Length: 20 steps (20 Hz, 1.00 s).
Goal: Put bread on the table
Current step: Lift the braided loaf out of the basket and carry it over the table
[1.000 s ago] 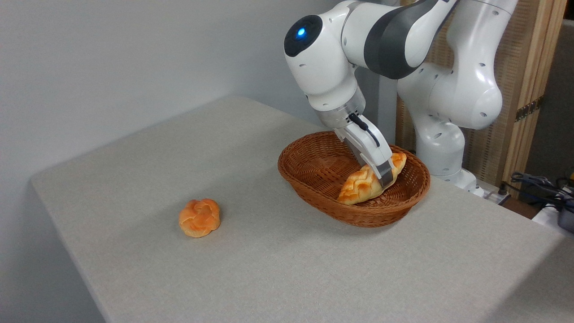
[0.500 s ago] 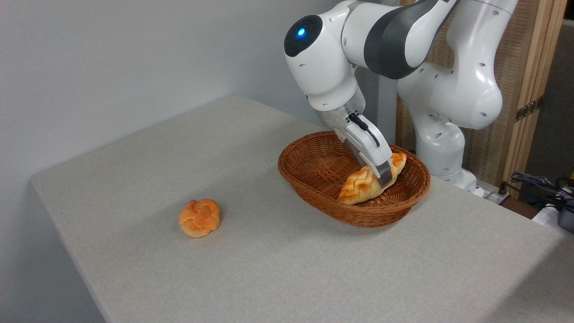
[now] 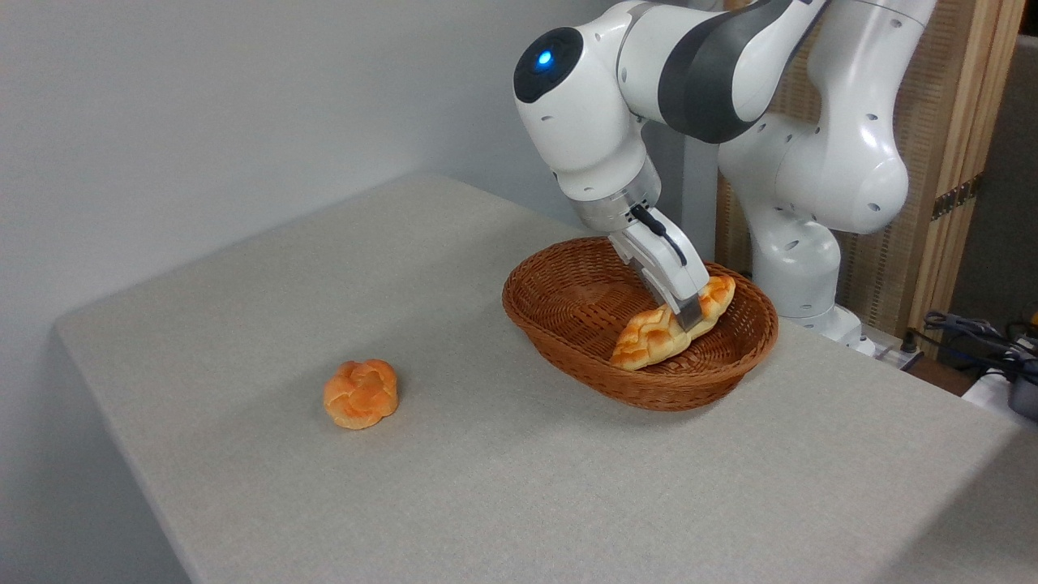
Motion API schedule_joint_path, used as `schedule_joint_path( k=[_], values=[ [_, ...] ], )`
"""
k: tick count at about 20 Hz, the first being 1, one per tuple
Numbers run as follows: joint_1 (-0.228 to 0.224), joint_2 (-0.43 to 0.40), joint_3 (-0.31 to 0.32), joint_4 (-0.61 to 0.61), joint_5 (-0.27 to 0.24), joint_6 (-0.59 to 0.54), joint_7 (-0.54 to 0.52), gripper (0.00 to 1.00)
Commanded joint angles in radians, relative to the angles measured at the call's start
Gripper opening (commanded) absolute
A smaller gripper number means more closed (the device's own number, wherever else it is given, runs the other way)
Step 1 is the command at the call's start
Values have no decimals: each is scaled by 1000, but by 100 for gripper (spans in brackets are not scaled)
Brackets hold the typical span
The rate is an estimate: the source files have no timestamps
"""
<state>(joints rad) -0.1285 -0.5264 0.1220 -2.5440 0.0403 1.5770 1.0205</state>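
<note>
The bread, a golden braided loaf, lies slanted in the right half of the brown wicker basket. Its left end is low and its right end rests up by the far rim. My gripper reaches down into the basket and is closing across the loaf's middle. One finger shows in front of the loaf and the other is hidden behind it. The table, covered in grey-beige cloth, carries the basket at its back right.
A small round orange bun sits on the cloth at the front left. The arm's white base stands just behind the basket. A wooden screen and cables lie beyond the table's right edge.
The gripper has stayed in place but its jaws have drawn closer together, and its finger covers less of the loaf. The loaf and basket have barely moved.
</note>
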Motion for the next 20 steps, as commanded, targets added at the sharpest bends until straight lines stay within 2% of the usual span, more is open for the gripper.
schedule_joint_path(
  k=[1, 6, 9, 13, 16, 20],
  values=[
    [-10, 5, 13, 5, 4, -9, 23, 26],
    [-10, 15, 11, 59, 3, -49, 24, 26],
    [-31, 55, 11, 134, -8, -95, 20, 25],
    [-37, 86, 11, 198, -13, -140, 15, 25],
    [-68, 107, 13, 267, -11, -184, 12, 25],
    [-69, 132, 16, 350, -11, -215, 23, 25]
  ],
)
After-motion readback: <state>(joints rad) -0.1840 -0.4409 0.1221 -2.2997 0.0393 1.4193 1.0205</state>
